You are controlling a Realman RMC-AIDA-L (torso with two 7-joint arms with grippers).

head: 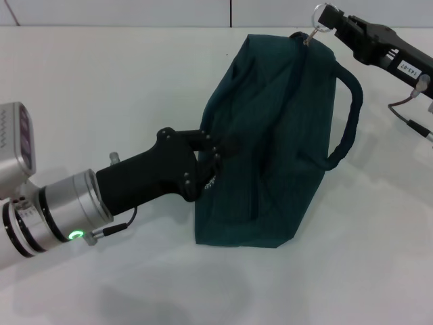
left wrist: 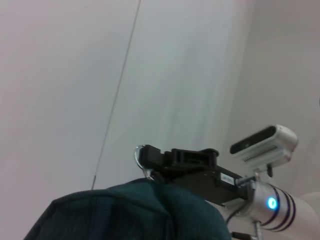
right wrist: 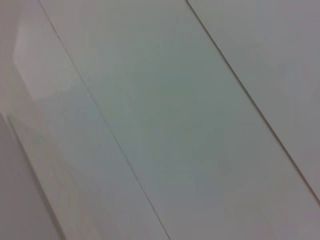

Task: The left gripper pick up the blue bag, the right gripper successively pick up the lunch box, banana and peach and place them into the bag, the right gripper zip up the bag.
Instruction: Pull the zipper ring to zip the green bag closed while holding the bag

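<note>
blue bag [head: 270,149] upright — long axis front-to-back, zipped

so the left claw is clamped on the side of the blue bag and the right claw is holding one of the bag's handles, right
Not quite. The left claw does grip the blue bag, but the right claw holds the metal ring zipper pull at the far end, not a handle. The head view shows it.

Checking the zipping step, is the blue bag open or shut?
Shut: the blue bag shows no foil lining, and the right gripper holds its zipper ring.
</note>
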